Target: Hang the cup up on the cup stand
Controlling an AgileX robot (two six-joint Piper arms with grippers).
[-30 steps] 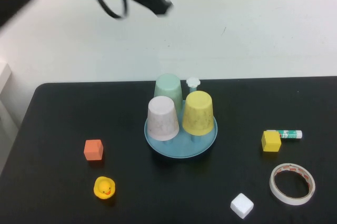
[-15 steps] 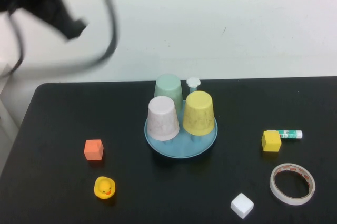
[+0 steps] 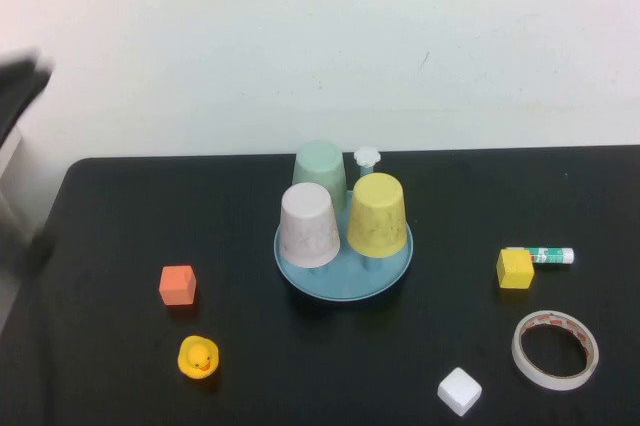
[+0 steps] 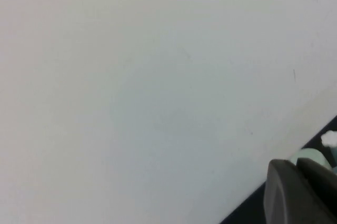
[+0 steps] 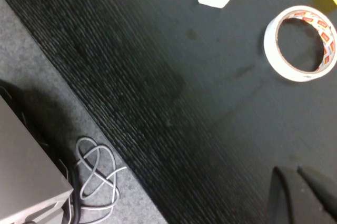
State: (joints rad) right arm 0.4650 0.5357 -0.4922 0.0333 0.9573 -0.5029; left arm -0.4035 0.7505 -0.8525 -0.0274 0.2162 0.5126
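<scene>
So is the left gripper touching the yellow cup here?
Apart. High view: yellow cup sits inverted on the cup stand; left gripper is off at the table's far left.

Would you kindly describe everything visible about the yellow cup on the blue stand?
The yellow cup is a plain tapered tumbler with no handle, plastic by its look, faintly speckled. It sits upside down, mouth downward, on the right side of the round light-blue cup stand, close beside the white cup and in front of the green cup. Neither tool touches it: the left tool is off by the wall, the right tool near the tape.
</scene>
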